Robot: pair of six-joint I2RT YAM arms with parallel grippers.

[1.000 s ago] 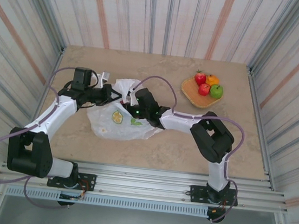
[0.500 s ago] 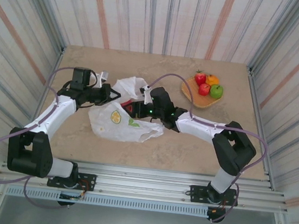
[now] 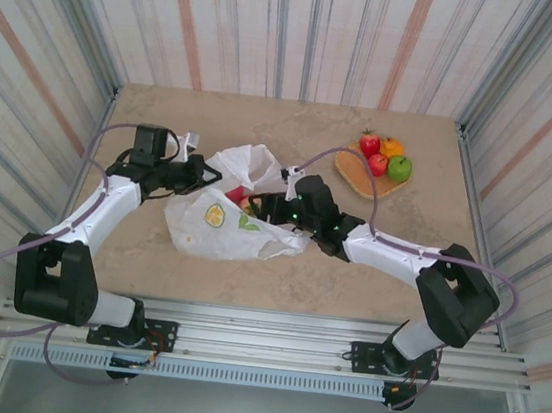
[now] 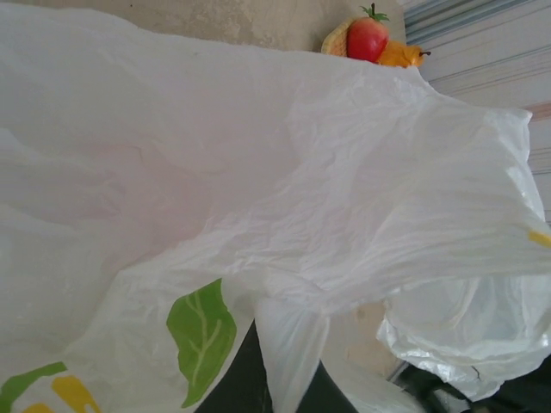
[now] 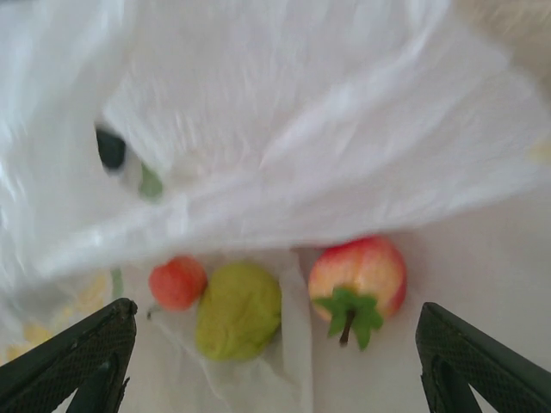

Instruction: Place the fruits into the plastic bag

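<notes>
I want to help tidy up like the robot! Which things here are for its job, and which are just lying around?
Job things:
plastic bag
inside it: red fruit with green stalk, green fruit, small red fruit
waiting on the woven tray: strawberry, orange, red apple, green apple

Just lying about:
woven tray
table

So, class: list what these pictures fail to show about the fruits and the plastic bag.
Top view: the crinkly white plastic bag and right tool mostly cover the fruits inside; count unknown.
Right wrist view: blur; the small red fruit can't be identified.
Left wrist view: bag folds hide most of the tan woven tray.
</notes>
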